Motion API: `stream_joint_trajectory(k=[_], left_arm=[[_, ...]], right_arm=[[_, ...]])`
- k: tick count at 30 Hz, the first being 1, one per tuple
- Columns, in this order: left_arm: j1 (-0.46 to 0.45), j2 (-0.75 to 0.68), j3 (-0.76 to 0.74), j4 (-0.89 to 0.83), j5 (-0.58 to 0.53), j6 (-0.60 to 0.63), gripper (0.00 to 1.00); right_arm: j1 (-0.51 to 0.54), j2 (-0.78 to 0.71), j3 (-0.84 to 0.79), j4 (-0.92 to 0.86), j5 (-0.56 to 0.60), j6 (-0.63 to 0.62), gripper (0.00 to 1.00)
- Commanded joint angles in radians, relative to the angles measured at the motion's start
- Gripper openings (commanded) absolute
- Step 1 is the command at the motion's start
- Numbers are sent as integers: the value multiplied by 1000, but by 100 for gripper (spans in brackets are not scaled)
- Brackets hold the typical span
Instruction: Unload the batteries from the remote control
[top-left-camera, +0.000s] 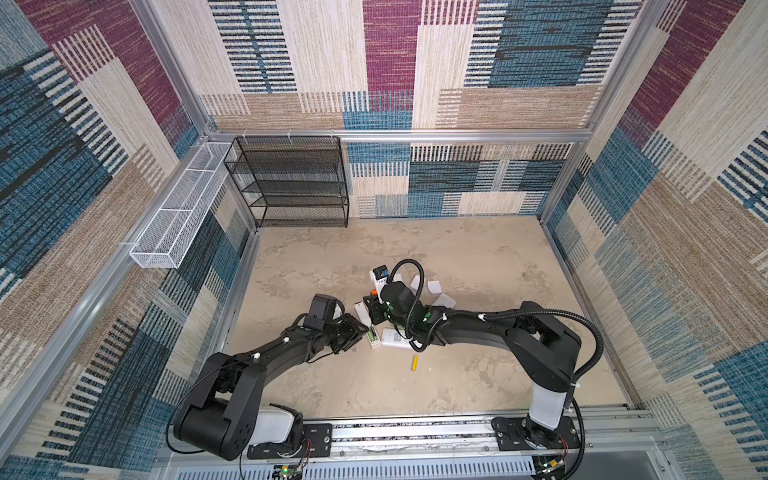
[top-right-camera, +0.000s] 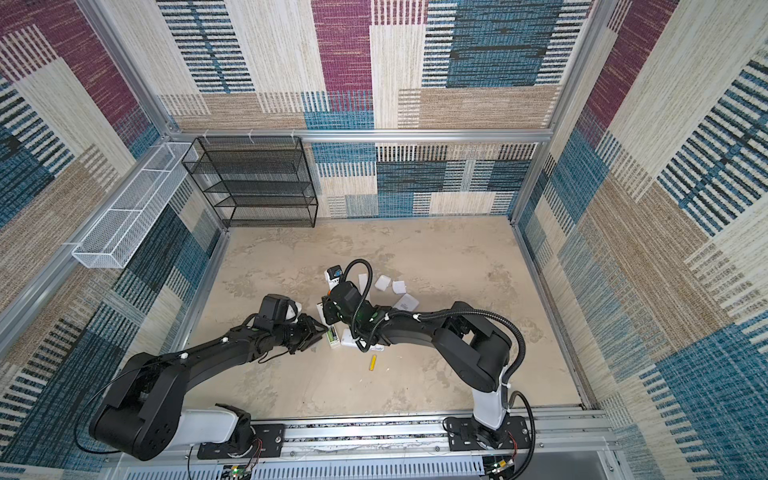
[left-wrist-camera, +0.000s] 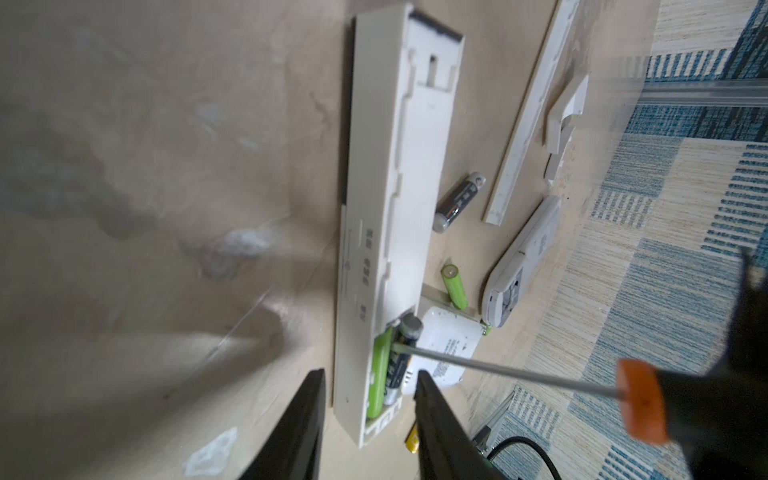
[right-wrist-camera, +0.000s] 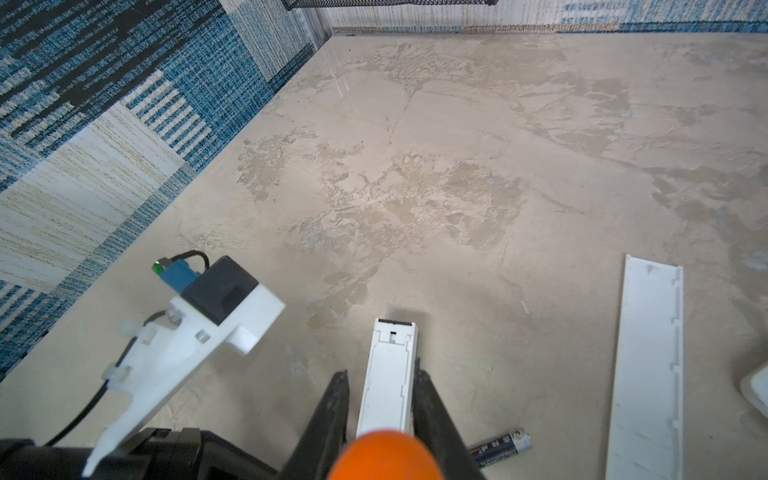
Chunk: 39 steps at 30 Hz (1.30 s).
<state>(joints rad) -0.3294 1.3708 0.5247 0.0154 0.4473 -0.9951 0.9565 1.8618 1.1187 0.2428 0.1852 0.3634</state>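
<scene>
Left wrist view showed your left gripper (left-wrist-camera: 370, 374) with its jaws spread, straddling the near end of the long white remote (left-wrist-camera: 395, 166), which lay back-up on the beige tabletop (left-wrist-camera: 145, 208). One finger (left-wrist-camera: 299, 428) stood just off the remote's edge, not clamping it. The battery bay at that end was uncovered: a lime green cell (left-wrist-camera: 378, 374) lay seated along it. Beside that, a black cell (left-wrist-camera: 409, 328) was tipped up at one end, with the screwdriver (left-wrist-camera: 640, 405) shaft tip against it. Your right gripper (right-wrist-camera: 381, 374) was pinched on the screwdriver's handle. In the right wrist view the orange end filled the gap between its fingers, and the same remote ran out ahead between them. Off the remote, on the table, a loose black cell (left-wrist-camera: 459, 201) lay just beside the remote's long side. A loose green cell (left-wrist-camera: 455, 286) lay near it, just beside a small white remote (left-wrist-camera: 446, 345). A yellow cell (top-left-camera: 414, 362) lay well apart from the rest, nearer the arm bases in both top views. A second white handset (left-wrist-camera: 521, 266) lay beyond the loose green cell, and a long white cover strip (right-wrist-camera: 648, 365) beside the loose black cell. A few white lids (top-left-camera: 434, 286) sat behind your right arm in both top views. Both arms met over the long remote near the table's middle, grippers close together but apart.
</scene>
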Motion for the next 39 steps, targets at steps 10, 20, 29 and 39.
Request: stream_joint_trajectory(k=[10, 20, 29, 39], left_arm=[[2, 149, 165, -141, -149, 13, 46], [0, 270, 228, -202, -162, 48, 44], [0, 304, 228, -212, -167, 60, 40], [1, 320, 230, -211, -156, 71, 37]], right_arm=[[10, -11, -19, -8, 37, -50, 0], [14, -47, -28, -8, 49, -77, 0], [16, -58, -19, -36, 57, -96, 0], [39, -14, 47, -109, 52, -161, 0]])
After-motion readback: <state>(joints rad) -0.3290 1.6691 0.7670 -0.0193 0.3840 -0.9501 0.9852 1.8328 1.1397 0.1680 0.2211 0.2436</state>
